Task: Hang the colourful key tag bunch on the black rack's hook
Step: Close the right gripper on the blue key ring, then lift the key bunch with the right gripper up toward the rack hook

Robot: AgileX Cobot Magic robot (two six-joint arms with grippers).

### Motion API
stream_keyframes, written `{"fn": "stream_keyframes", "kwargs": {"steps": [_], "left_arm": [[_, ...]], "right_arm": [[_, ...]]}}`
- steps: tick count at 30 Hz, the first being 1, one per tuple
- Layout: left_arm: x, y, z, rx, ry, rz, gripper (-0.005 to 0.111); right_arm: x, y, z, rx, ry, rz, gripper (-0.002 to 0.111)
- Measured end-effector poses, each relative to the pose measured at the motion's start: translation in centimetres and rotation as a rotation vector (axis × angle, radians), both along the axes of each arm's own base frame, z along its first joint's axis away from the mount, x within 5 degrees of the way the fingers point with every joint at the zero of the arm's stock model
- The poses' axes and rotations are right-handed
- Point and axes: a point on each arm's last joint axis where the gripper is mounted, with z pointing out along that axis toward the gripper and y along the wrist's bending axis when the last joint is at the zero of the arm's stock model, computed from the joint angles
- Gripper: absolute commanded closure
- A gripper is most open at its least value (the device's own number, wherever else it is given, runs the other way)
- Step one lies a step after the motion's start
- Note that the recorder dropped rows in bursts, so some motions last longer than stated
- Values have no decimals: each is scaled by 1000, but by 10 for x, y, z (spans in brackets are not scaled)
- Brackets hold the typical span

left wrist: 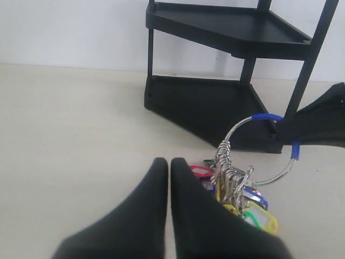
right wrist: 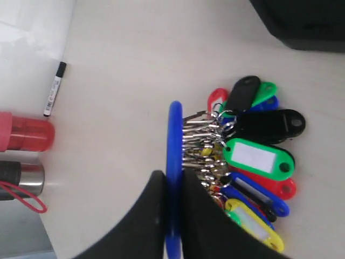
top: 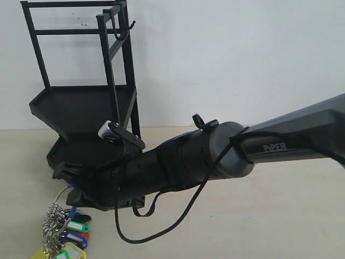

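The colourful key tag bunch (top: 64,237) (left wrist: 237,186) (right wrist: 253,156) rests on the beige table in front of the black rack (top: 81,108) (left wrist: 215,108). Its ring with blue sleeves (right wrist: 174,135) stands upright above the tags. My right gripper (right wrist: 172,174) (top: 73,191) is shut on that blue loop, having reached across to the rack's foot. The left gripper (left wrist: 168,162) is shut and empty, well above the table, off to the side of the tags. High on the rack's top rail is the hook (top: 125,29), with nothing hanging from it.
A marker pen (right wrist: 54,89), a red cylinder (right wrist: 24,132) and a silver cylinder with red wire (right wrist: 21,178) lie at the table's edge. The right arm's cable (top: 145,232) dangles in a loop. A white wall stands behind the rack.
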Motion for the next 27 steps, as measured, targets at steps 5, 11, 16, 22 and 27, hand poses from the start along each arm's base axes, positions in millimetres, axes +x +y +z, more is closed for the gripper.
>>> {"fn": "stream_keyframes", "kwargs": {"steps": [5, 11, 16, 22, 27], "left_arm": [[0, 0, 0, 0, 0, 0, 102], [0, 0, 0, 0, 0, 0, 102], [0, 0, 0, 0, 0, 0, 102], [0, 0, 0, 0, 0, 0, 102], [0, 0, 0, 0, 0, 0, 102]], "right_arm": [[-11, -8, 20, 2, -40, 22, 108], [-33, -25, 50, -29, -142, 78, 108], [-55, -47, 81, -103, -287, 131, 108], [-78, -75, 115, -139, -402, 69, 108], [-100, -83, 134, -173, -486, 219, 108]]}}
